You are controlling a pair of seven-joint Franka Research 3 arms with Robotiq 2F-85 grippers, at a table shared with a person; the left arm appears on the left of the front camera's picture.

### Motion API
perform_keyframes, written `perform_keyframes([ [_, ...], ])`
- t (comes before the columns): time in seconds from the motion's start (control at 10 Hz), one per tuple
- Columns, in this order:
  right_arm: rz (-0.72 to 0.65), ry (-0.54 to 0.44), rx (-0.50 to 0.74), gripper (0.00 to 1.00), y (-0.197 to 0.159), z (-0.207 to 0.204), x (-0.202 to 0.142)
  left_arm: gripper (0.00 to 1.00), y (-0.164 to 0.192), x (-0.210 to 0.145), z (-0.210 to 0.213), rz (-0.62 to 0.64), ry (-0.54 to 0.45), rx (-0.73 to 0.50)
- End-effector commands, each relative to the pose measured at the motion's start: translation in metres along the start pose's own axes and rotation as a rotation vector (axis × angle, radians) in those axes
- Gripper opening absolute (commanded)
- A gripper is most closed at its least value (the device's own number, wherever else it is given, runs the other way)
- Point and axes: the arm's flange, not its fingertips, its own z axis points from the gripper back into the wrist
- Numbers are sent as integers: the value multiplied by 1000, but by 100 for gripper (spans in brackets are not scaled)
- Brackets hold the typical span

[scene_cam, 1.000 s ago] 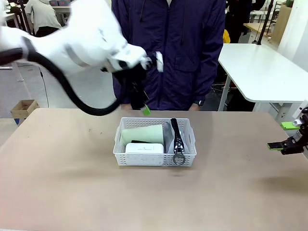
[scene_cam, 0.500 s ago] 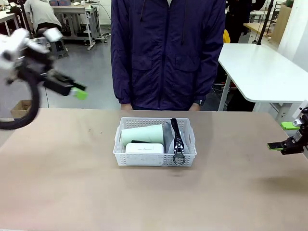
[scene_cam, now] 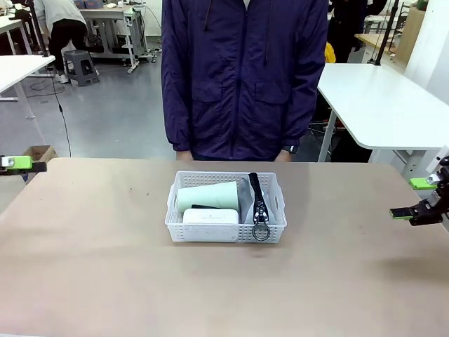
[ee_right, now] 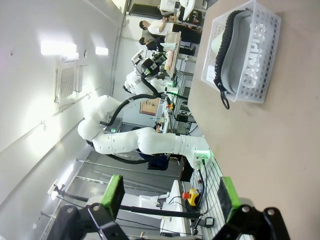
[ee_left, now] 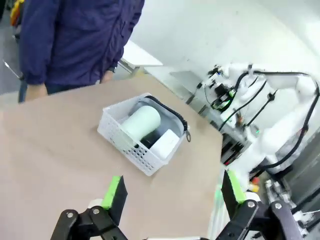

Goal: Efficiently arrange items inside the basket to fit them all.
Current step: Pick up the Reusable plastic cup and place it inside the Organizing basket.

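Four items sit packed in basket (scene_cam: 226,229) mid-table: cup (scene_cam: 208,196) on side, light, slick, crushable, so pinch rim; box (scene_cam: 210,216) rigid; pouch (scene_cam: 257,199) soft, take zipper band; stapler (scene_cam: 205,207) mostly hidden. Left gripper (ee_left: 172,192) and right gripper (scene_cam: 419,199) gape empty, well apart from basket.

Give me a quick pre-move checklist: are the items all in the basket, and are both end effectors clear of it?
1. Pale green cup inside the white basket, lying on its side: ok.
2. White flat box in the basket, at the near wall in front of the cup: ok.
3. Grey zip pouch in the basket's right part, its metal ring hanging over the near rim: ok.
4. Black stapler: a dark strip between cup and box: cannot tell.
5. Left end effector open, empty, away from the basket: ok.
6. Right end effector open, empty, at the table's right edge: ok.
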Motion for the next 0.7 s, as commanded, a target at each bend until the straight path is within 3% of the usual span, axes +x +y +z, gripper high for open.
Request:
perform_keyframes([
  [0.0, 18, 14, 3, 100, 2, 2, -4, 100, 30, 5, 0, 163, 30, -51],
  [0.1, 18, 14, 3, 100, 2, 2, -4, 100, 42, 3, -7, 221, 73, -119],
  [0.2, 18, 14, 3, 100, 2, 2, -4, 100, 17, -9, 3, 82, 1, -27],
  [0.6, 18, 14, 3, 100, 2, 2, -4, 100, 17, -9, 3, 82, 1, -27],
])
